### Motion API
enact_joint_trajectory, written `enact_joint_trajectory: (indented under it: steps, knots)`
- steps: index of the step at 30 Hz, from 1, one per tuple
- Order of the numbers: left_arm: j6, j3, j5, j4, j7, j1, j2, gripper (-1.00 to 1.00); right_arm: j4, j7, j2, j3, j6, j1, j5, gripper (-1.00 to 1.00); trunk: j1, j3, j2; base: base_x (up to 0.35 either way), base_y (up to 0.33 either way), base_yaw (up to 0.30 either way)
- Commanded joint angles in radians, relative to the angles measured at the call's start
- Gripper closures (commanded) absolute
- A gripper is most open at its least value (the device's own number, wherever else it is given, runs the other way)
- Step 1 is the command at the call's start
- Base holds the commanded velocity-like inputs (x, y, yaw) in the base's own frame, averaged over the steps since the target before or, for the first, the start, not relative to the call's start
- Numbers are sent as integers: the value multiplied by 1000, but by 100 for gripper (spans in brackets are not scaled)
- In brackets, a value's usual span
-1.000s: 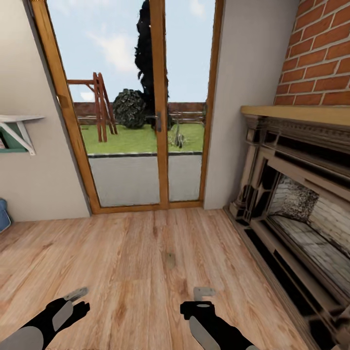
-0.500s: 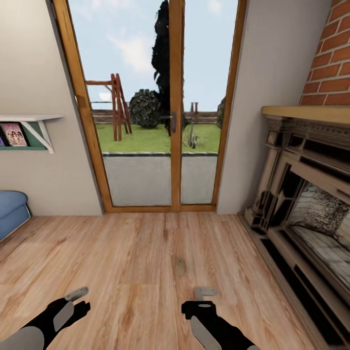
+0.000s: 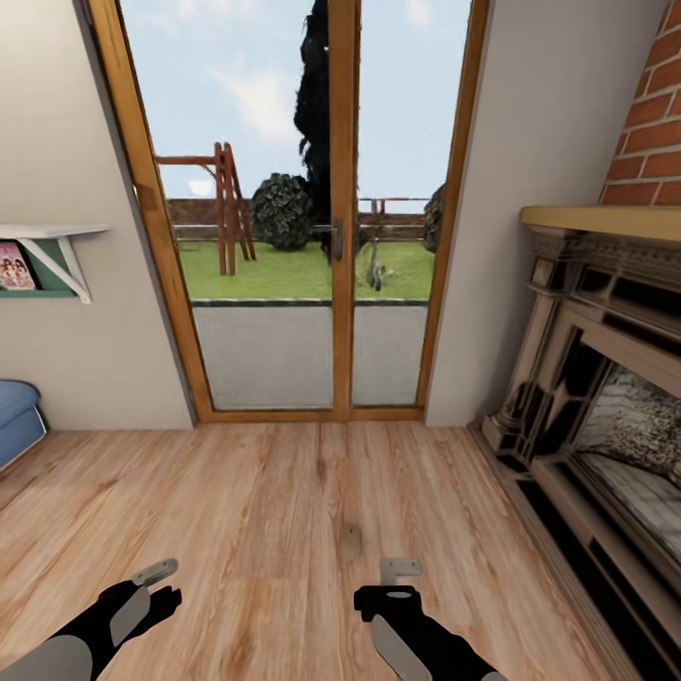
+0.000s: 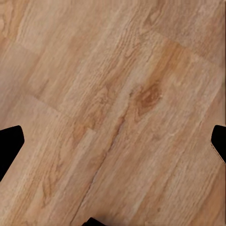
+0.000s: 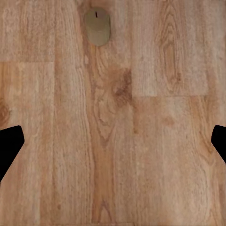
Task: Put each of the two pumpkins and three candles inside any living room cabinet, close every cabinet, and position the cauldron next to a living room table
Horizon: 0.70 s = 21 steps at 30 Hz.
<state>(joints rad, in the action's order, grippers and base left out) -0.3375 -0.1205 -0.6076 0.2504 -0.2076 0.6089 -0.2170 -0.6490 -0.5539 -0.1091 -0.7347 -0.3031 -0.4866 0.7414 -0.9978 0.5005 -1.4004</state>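
One candle, a short beige-grey stub, stands on the wooden floor a little ahead of my right gripper. The right wrist view catches the same candle, upright with its wick showing, beyond the right gripper, whose jaws are spread wide and hold nothing. My left gripper hovers low over bare planks, and the left wrist view shows the left gripper open and empty too. The pumpkins, the cabinet, the cauldron and the table are out of view.
A wood-framed glass double door fills the wall ahead. A dark ornate fireplace under red brick runs along the right. At the left are a white wall shelf and the corner of a blue seat.
The camera has moved: the view swung left, then crept forward. The candle now sits lower in the picture, nearer my right gripper. Both grippers keep their pose.
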Motion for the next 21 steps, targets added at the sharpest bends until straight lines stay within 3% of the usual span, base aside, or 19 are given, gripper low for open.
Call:
enact_joint_trajectory:
  steps: [1, 7, 13, 21]
  knots:
    - [-5, -8, -11, 3, -7, 0, -1, -100, -1, -8, 1, -5, -4, -1, 5, -100, 0, 1, -1, 216, 0, 0]
    - [-5, -8, -11, 3, -7, 0, -1, -100, -1, -6, 0, -5, -5, -1, 5, -100, 0, 1, -1, 177, 0, 0]
    - [-5, -8, -11, 3, -7, 0, -1, -100, -3, -7, 2, -3, -4, -1, 45, -100, 0, 1, -1, 151, 8, 0]
    - [-5, -8, -10, 3, -7, 0, -2, -100, -2, -10, 2, -4, -2, -1, 48, -100, 0, 1, -1, 228, 143, 0]
